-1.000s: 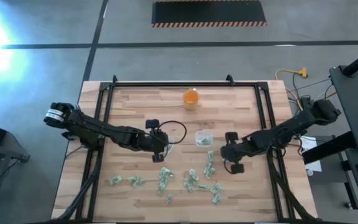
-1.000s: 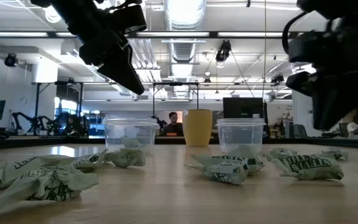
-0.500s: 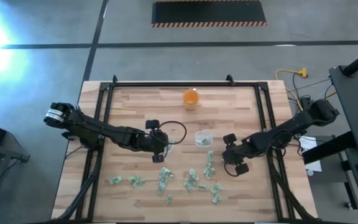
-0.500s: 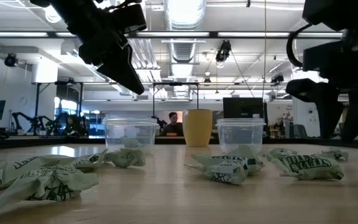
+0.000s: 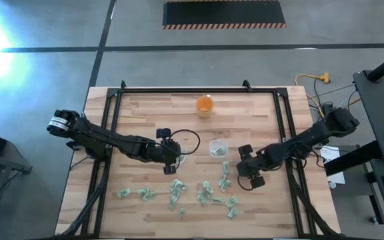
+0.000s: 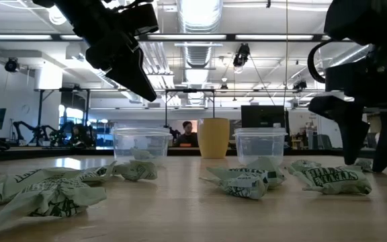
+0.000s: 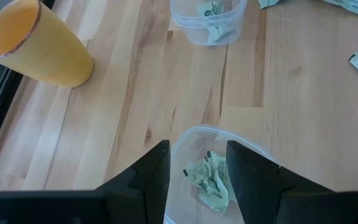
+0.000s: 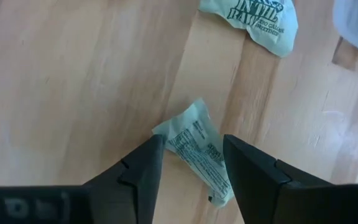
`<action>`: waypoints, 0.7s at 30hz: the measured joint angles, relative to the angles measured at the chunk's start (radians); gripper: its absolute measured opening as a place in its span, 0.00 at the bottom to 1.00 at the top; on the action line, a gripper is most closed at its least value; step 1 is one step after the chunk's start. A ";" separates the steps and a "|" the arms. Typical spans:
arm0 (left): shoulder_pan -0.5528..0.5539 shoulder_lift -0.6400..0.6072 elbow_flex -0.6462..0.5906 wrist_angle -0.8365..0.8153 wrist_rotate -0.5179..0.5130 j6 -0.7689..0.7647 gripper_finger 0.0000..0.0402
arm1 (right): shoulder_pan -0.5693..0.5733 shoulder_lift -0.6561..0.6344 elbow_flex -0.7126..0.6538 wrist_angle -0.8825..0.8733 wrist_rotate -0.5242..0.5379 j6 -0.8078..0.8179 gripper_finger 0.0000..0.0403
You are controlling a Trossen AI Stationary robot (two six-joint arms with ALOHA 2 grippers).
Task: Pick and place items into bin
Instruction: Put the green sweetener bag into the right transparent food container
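The step in hand looks like a pick by the right tool [image 8: 188, 163]: its fingers stand apart, straddling one crumpled packet [image 8: 194, 155] that lies flat on the tabletop [image 5: 145, 113] to the right of the right clear tub [image 5: 218, 148] and a little nearer. The next move, by my judgement, calls for a short drop, a close on the packet's middle, then a lift and a carry to that tub. The packet is thin, pale green film with dark print, wrinkled and limp, so it should crush easily between the fingers.

The left tool [image 7: 197, 163] hangs with fingers apart directly above the left clear tub [image 7: 213, 180], well left of the right tub; a crumpled green piece [image 7: 208, 180] already lies inside. The other packets [image 5: 205, 194] are scattered on the wood in front of both tubs and further left. Beyond the tubs stands a smooth orange cup [image 5: 205, 105], tapered.
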 joint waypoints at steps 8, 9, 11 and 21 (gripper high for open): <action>0.000 0.000 0.000 0.000 0.000 0.000 0.35 | 0.000 0.003 0.000 -0.002 -0.003 0.052 0.32; 0.000 0.000 0.000 0.000 0.000 0.000 0.35 | 0.000 0.002 0.000 -0.002 -0.005 0.052 0.30; 0.000 0.000 0.000 0.000 0.000 0.000 0.35 | 0.000 0.001 -0.001 -0.002 -0.009 0.053 0.25; 0.000 0.000 0.000 0.000 0.000 0.000 0.35 | 0.000 -0.010 -0.003 0.000 0.008 0.070 0.03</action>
